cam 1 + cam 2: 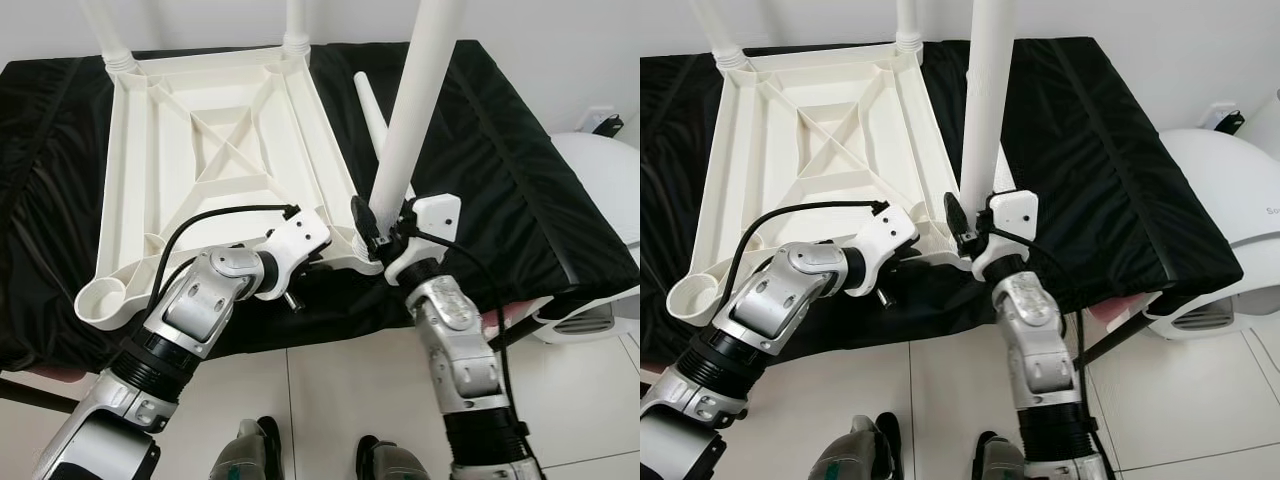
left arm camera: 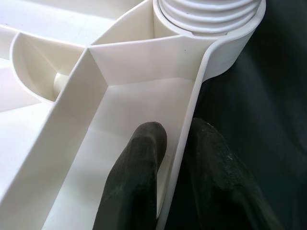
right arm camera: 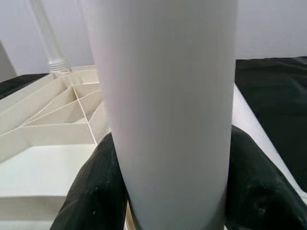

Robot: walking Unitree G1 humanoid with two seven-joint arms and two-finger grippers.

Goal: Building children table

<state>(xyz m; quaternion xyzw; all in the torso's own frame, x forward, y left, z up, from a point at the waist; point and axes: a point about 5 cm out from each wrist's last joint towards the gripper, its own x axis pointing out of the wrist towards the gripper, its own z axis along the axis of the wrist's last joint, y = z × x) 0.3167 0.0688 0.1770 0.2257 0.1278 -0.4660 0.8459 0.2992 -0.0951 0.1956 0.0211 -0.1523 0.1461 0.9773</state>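
An upturned tabletop [image 1: 215, 160] lies on the black-draped bench's [image 1: 500, 170] left half as the right gripper [image 1: 385, 228], clamped on a leg [image 1: 415, 100], should hold it plumb while threading, the left gripper [image 2: 175, 158] pinching the near rim.

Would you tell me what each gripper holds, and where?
Right gripper: upright white plastic table leg, near its base. Left gripper: upturned white plastic tabletop, pinching its rim.
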